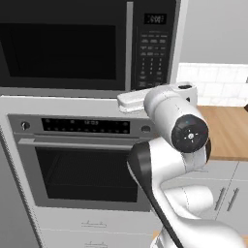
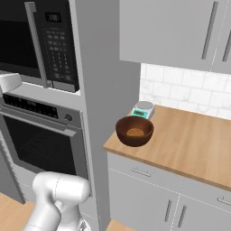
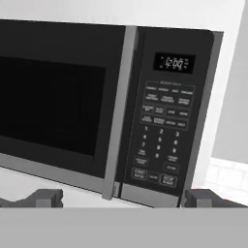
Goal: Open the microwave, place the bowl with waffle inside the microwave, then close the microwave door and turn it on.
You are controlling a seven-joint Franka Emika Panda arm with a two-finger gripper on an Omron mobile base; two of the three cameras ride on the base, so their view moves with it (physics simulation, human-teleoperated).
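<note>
1. We find the microwave [image 3: 111, 106] built in above the steel wall oven [image 1: 82, 160], its display lit.
2. The microwave door [image 3: 53, 101] is fully shut. Its slim vertical handle [image 3: 117, 114] stands at the door's 3 o'clock edge, just beside the keypad panel [image 3: 164, 121].
3. The gripper [image 3: 123, 197] faces the microwave front with its fingertips [image 3: 46, 197] spread wide and nothing between them. It sits low, at about 6 o'clock of the handle in the hand view, and is apart from the door.
4. The bowl with waffle [image 2: 134, 131] rests on the wooden counter [image 2: 189, 140], at 3 o'clock of the oven column in the right base view. A small kitchen scale [image 2: 143, 109] stands just behind it at 12 o'clock.
5. We judge the step in hand to be opening the door; no part of the task looks done yet.
6. To do this well, we advise raising the gripper until the handle lies midway between the fingertips, then closing squarely on the handle and not on the door edge.
7. We advise keeping clear of the keypad, which lies immediately beside the handle; a stray contact there is the main risk.
8. The pull should follow the door's arc about its far hinge, presumably at 9 o'clock, not a straight line.
</note>
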